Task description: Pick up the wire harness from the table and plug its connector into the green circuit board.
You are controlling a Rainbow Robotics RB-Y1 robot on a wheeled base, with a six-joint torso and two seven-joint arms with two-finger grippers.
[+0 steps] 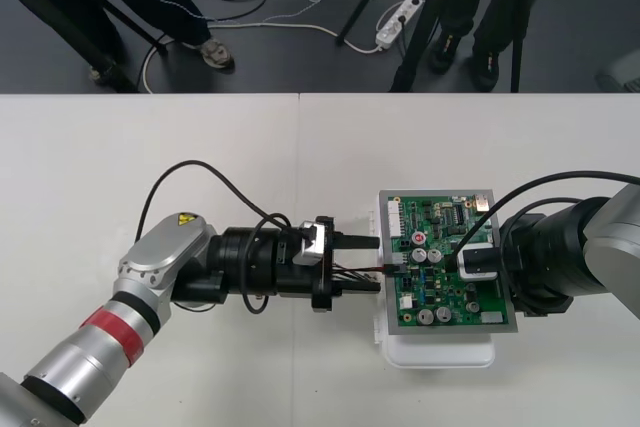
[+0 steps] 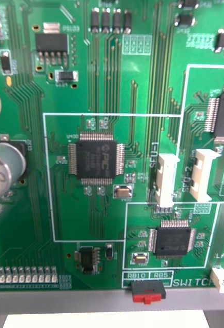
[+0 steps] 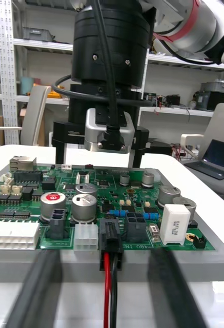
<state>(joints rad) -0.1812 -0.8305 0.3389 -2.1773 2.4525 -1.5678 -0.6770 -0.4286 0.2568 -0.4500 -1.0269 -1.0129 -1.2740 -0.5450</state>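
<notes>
Though seemingly pushed home, not provably seated to full depth: black plug (image 3: 110, 238) of the wire harness (image 1: 385, 266) lying flat in a socket at the left edge of the green circuit board (image 1: 445, 292), squeezed between a white connector (image 3: 86, 238) and a dark block (image 3: 135, 225). Judged nearly finished: pick-up behind, insertion apparently made; left to do, perhaps one last press, then a clean retreat. Small, slim, light in look; red and black wires (image 3: 108, 292) running straight out of the plug, off the board's edge and back into the left tool (image 1: 375, 265). Fingers (image 3: 37, 292) apart there, one each side of the wires, not clamped on them. Far end of the harness hidden by that tool. Right tool (image 1: 478, 259) poised over the board's right half, pointing down, spread wide, gripping nothing. Underneath, a white base (image 1: 440, 352) on the pale desk (image 1: 200, 147).
</notes>
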